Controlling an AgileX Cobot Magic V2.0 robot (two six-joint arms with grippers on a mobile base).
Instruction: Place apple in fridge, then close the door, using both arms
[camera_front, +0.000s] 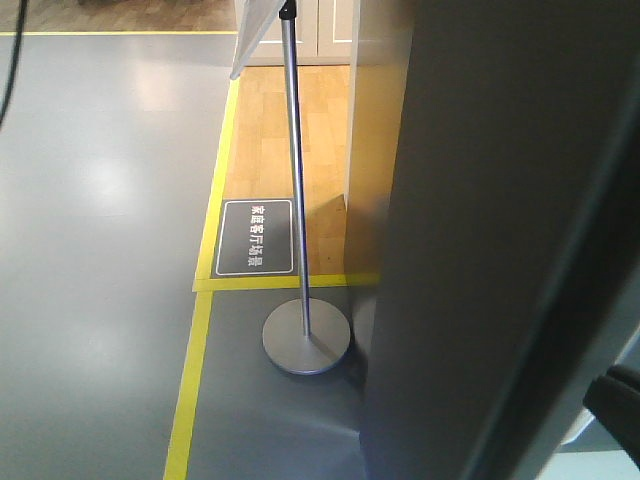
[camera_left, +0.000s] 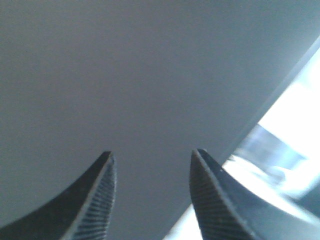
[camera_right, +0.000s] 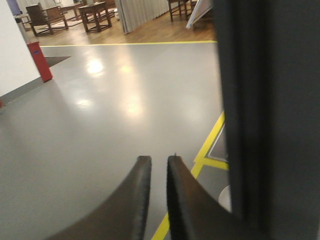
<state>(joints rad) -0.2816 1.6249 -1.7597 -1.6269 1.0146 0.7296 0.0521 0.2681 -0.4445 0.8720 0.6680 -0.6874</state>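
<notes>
The door is a tall dark grey panel filling the right side of the front view. My left gripper is open, its ribbed fingertips close to the door's plain grey face with nothing between them. A bright, blurred white strip shows past the door's edge at the right; it looks like the fridge interior. My right gripper is partly open, holding nothing, just left of the door's dark edge. The apple is out of view.
A sign stand with a round metal base and a thin pole stands just left of the door. Yellow floor tape and a black floor plate lie beside it. A red box and wooden furniture stand far off.
</notes>
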